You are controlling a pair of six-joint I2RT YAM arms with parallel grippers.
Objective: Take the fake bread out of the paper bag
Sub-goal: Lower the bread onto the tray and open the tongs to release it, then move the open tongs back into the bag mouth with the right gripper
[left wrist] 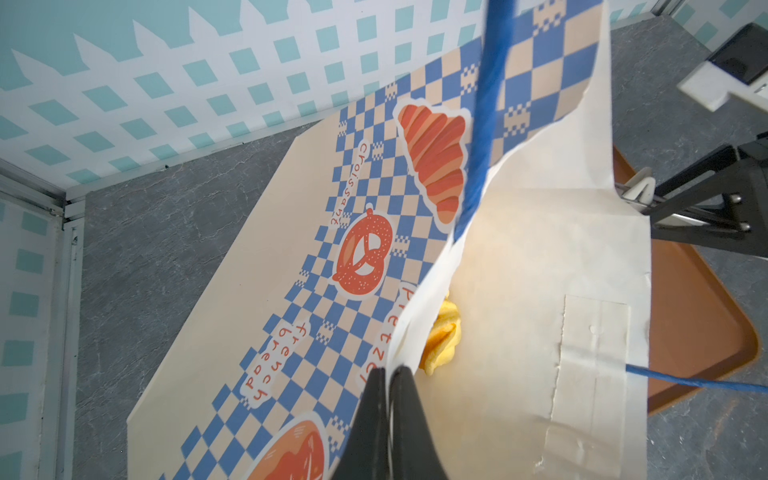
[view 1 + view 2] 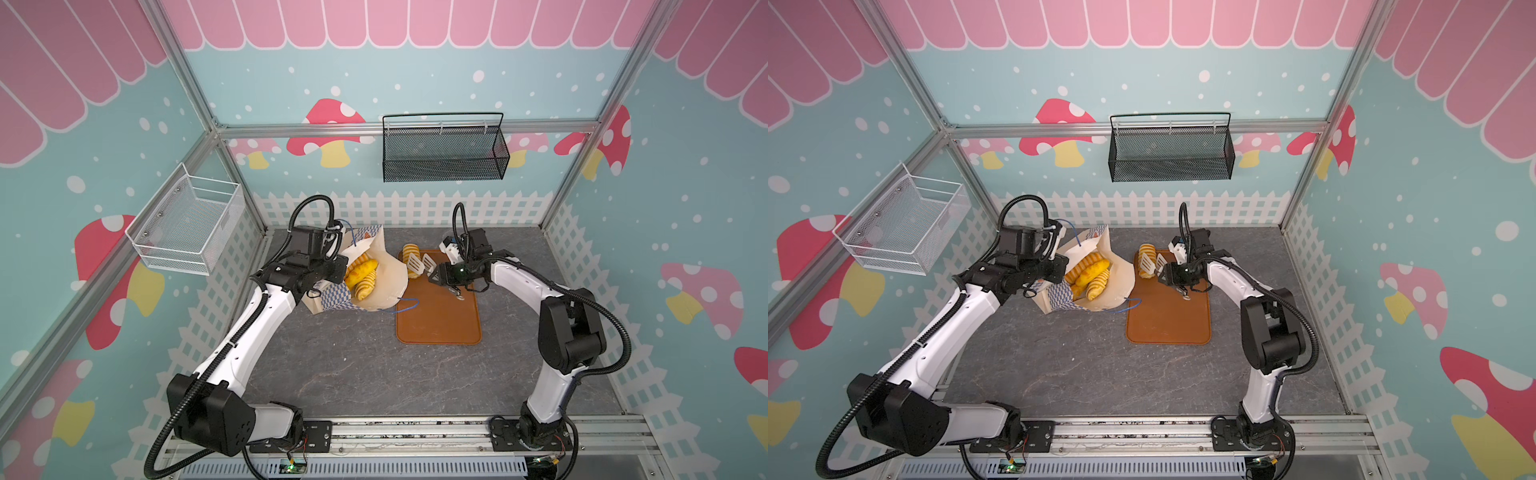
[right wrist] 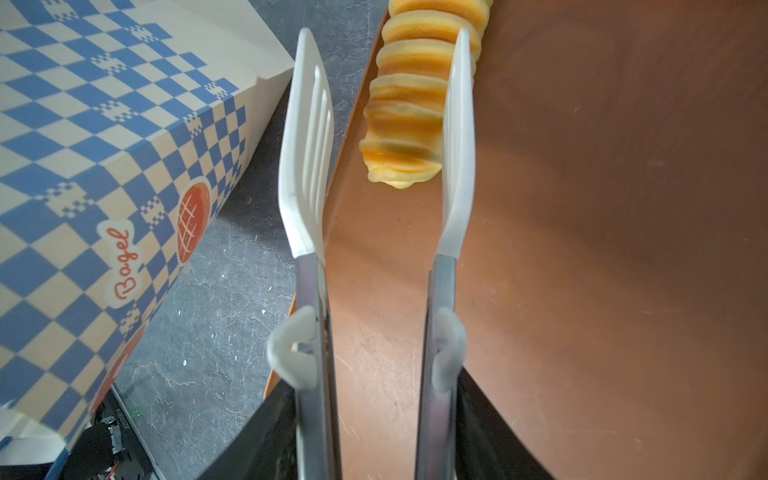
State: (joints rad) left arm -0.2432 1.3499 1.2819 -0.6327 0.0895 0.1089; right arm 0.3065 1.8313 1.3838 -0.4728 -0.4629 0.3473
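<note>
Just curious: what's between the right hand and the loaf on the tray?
Tongs, held by that hand; their white blades flank the loaf. Clearest in the right wrist view.

Both top views high, angled down over table (image 2: 353,374), wrist views close, both sharing paper bag (image 1: 249,291), tray (image 3: 582,208)

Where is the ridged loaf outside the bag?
In both top views the loaf lies on the brown tray's far left corner, beside the paper bag.

A brown tray (image 2: 440,320) lies on the grey tabletop (image 2: 353,374).
</note>
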